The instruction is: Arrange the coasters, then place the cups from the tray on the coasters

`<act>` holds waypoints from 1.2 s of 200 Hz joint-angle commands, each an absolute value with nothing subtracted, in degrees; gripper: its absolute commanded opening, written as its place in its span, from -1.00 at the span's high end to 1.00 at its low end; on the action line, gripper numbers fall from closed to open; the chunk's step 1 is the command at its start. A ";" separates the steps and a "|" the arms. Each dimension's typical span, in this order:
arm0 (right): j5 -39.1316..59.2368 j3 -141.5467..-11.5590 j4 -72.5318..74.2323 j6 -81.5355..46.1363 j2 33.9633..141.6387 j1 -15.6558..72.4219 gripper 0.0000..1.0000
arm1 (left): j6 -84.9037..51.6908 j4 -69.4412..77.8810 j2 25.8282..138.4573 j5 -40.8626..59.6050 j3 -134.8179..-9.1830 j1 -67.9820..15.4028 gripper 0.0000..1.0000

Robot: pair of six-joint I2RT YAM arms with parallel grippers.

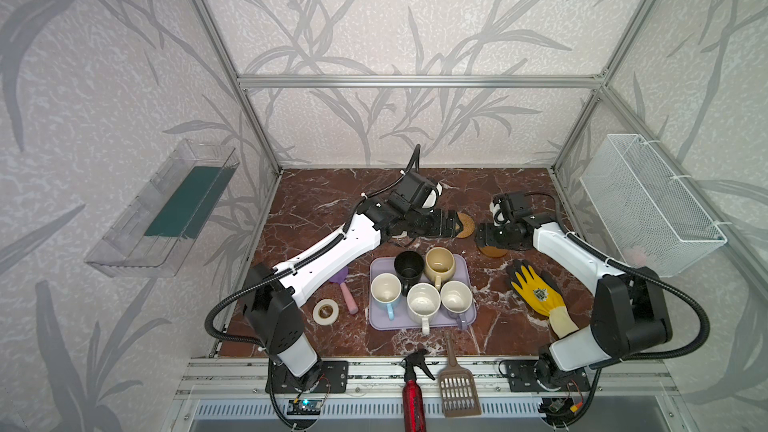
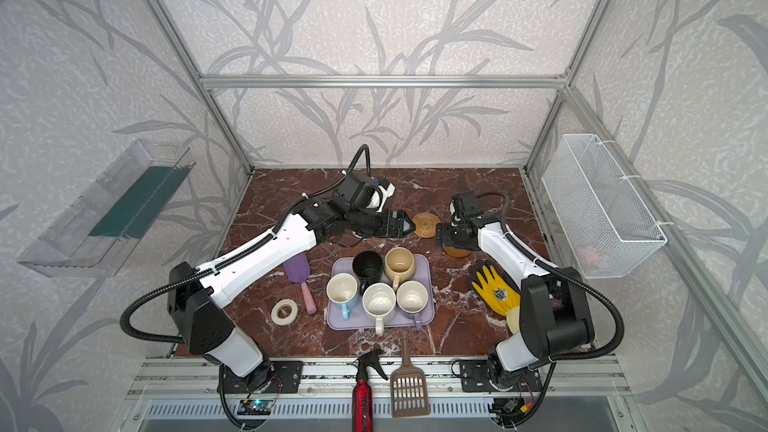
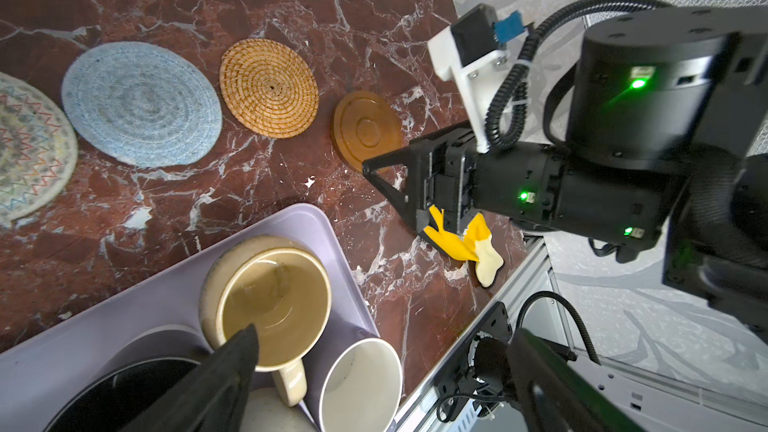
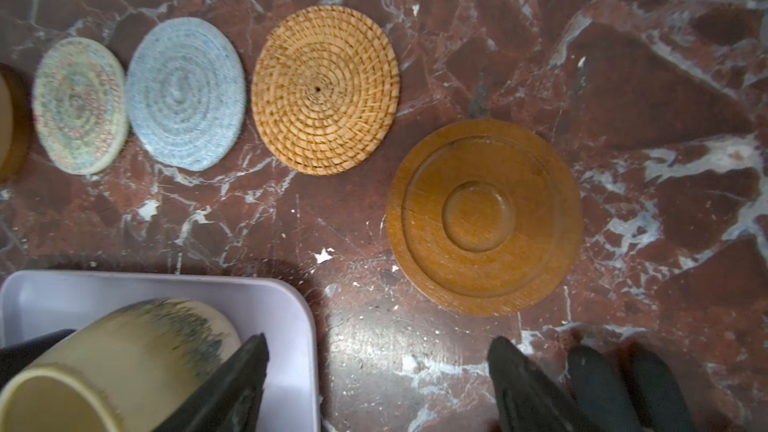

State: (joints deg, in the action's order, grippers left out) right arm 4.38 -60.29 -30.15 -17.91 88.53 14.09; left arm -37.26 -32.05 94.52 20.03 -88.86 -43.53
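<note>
Since coasters (image 4: 185,93) lie in row on worktop (image 1: 316,209) beyond tray (image 1: 380,320), cups (image 1: 424,303) come next, I'd judge. All five cups on tray, packed close. Both claws wide, empty: left claw (image 1: 456,224) by rattan coaster (image 4: 326,89), right claw (image 4: 376,342) by wooden coaster (image 4: 484,218). Beige cup (image 1: 439,263) nearest: ceramic, stiff, heavyish, glaze prob. slippery, chips if knocked. Grip wall at rim, one finger inside; handle faces neighbours.

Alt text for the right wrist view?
A cream woven coaster, a grey-blue woven coaster and a tan rattan coaster lie in a row on the marble table, with a brown wooden coaster set off nearer the right gripper. Its fingers stand open with nothing between them, beside a corner of the lavender tray holding a beige mug.
</note>
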 commanded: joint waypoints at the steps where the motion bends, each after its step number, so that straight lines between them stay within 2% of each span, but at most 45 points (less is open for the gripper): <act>1: 0.54 -60.20 -29.13 -17.47 91.00 14.07 -0.54 | -40.02 -27.32 96.05 16.70 -90.03 -44.20 -0.93; 35: 2.48 -60.42 -26.45 -16.91 95.59 13.74 -0.31 | -39.96 -27.85 99.24 14.83 -93.24 -44.55 -0.92; 63: 2.91 -61.91 -26.17 -16.49 99.78 13.80 -0.29 | -40.64 -27.38 101.42 15.44 -94.47 -44.67 -0.91; 91: -1.26 -62.93 -27.53 -16.79 102.41 13.95 -0.25 | -40.88 -27.71 103.12 15.69 -95.36 -44.84 -0.91; 158: -0.20 -67.61 -29.79 -15.45 107.84 14.60 -0.23 | -41.04 -27.51 104.94 16.09 -96.66 -44.91 -0.90; 240: -4.23 -74.03 -37.80 -14.99 113.57 14.55 0.09 | -41.62 -27.47 105.25 16.96 -96.75 -44.84 -0.90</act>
State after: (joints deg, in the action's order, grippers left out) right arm -2.07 -72.64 -32.51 -15.27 110.63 14.63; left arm -40.99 -27.75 104.90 16.62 -95.24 -44.62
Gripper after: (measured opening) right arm 0.464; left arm 0.953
